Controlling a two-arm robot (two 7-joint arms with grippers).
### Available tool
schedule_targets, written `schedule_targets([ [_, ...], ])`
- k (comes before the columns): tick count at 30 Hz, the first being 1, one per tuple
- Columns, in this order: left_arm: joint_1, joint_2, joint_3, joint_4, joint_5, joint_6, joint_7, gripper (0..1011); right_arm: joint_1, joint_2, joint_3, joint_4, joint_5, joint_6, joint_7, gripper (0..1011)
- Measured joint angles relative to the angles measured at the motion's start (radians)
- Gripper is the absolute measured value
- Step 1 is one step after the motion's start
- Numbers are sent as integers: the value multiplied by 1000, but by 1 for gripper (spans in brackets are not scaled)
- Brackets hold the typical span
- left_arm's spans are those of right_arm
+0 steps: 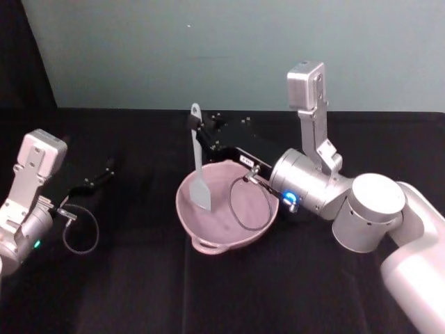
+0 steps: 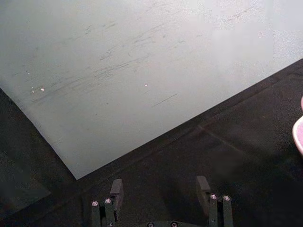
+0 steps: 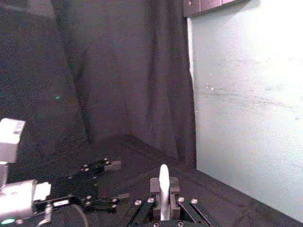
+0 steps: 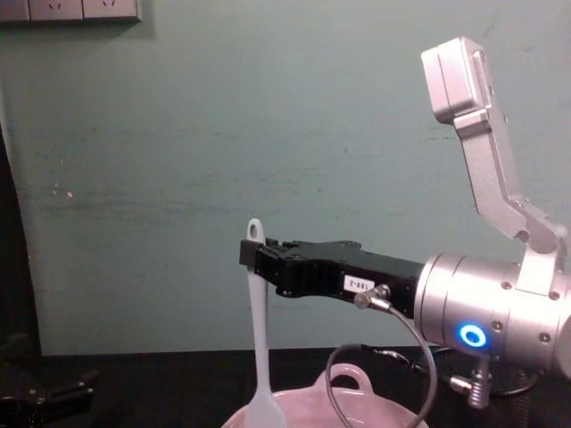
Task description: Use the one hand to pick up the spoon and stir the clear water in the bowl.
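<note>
Black cloth covers the surface (image 1: 139, 292). At the far left of the head view the left hand (image 1: 103, 174) is seen, well apart from the bowl (image 1: 208, 245). Its own wrist view adds what the head view cannot: the two fingers (image 2: 116, 189) are parted, with nothing held between them.

Near the middle, the spoon (image 1: 199, 174) is held upright, the holed end of its handle uppermost and its flat blade inside the pale pink bowl. Whether the blade touches the bottom cannot be told, and the clear water cannot be made out.

The grip is shown from the side in the chest view: the right hand (image 4: 259, 260) is closed on the spoon's handle just below the hole. In the right wrist view the handle is seen clamped between the jaws. The silver right arm (image 1: 313, 184) is extended in from the right, its blue ring lit.
</note>
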Motion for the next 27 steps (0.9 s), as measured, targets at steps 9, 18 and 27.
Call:
schedule_targets([
  [9, 0, 0, 0, 0, 0, 0, 0, 1011, 32, 1, 24, 51, 0, 0, -4, 112],
  [18, 0, 0, 0, 0, 0, 0, 0, 1011, -1, 37, 59, 11, 8, 3, -20, 112],
  [27, 0, 0, 0, 0, 0, 0, 0, 1011, -76, 81, 80, -80, 19, 13, -31, 112],
])
